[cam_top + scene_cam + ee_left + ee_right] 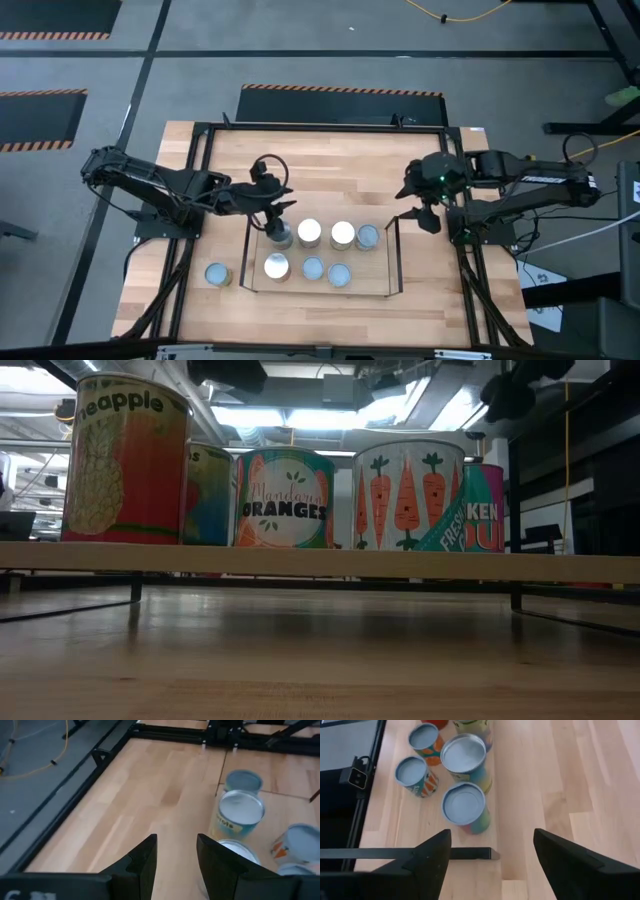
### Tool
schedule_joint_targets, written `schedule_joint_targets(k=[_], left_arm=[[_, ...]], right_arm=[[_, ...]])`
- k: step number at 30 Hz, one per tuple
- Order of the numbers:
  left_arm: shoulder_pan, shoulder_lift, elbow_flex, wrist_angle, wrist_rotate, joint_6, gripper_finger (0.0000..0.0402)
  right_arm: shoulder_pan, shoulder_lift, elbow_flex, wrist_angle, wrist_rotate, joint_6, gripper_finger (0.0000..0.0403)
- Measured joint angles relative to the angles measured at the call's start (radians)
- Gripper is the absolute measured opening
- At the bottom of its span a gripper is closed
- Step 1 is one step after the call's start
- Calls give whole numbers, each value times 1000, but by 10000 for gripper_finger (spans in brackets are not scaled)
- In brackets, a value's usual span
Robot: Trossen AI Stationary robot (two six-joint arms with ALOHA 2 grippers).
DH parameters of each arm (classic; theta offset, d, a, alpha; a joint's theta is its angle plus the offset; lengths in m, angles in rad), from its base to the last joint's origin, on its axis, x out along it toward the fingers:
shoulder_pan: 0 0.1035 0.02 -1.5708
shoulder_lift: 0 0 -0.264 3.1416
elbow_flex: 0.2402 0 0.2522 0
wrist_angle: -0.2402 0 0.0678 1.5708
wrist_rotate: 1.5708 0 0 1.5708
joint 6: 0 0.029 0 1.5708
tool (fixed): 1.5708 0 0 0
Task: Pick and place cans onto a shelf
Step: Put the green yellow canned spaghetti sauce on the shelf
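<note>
The shelf (390, 255) is a low light-wood board with black wire ends; its board also shows in the low view (320, 563). Several cans stand upright on it in two rows, such as a white-topped can (309, 232) and a pale-blue-topped can (339, 275). In the low view they show pineapple (125, 460), orange (285, 498) and carrot (410, 495) labels. One more can (217, 274) stands on the tabletop left of the shelf. My left gripper (175, 865) is open over the shelf's far left corner (272, 222), with bare wood between its fingers. My right gripper (492, 860) is open beside the shelf's right end (420, 215).
A black metal frame (200, 180) runs around the tabletop's edges. Bare tabletop (330, 170) lies between the shelf and the far edge. The shelf's black wire end (470, 853) lies just in front of my right gripper's fingers.
</note>
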Motion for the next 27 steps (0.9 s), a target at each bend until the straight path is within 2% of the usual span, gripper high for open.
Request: schedule_joint_targets(k=[3, 9, 14, 18, 20, 27], left_arm=[[0, 0, 13, -12, 36, -53, 132], [0, 0, 108, -127, 261, -241, 131], [-15, 0, 223, -378, 464, -549, 128], [-71, 0, 265, -553, 593, -783, 128], [-112, 0, 266, -613, 626, -890, 128], [-294, 2, 262, -801, 615, -1235, 128]], right_arm=[[0, 0, -15, 8, -2, 1, 288], [0, 0, -17, 21, -8, 3, 288], [0, 0, -17, 40, -8, 4, 288], [0, 0, -17, 44, -8, 2, 288], [0, 0, -17, 44, -9, 2, 288], [0, 0, -17, 43, -9, 3, 288]])
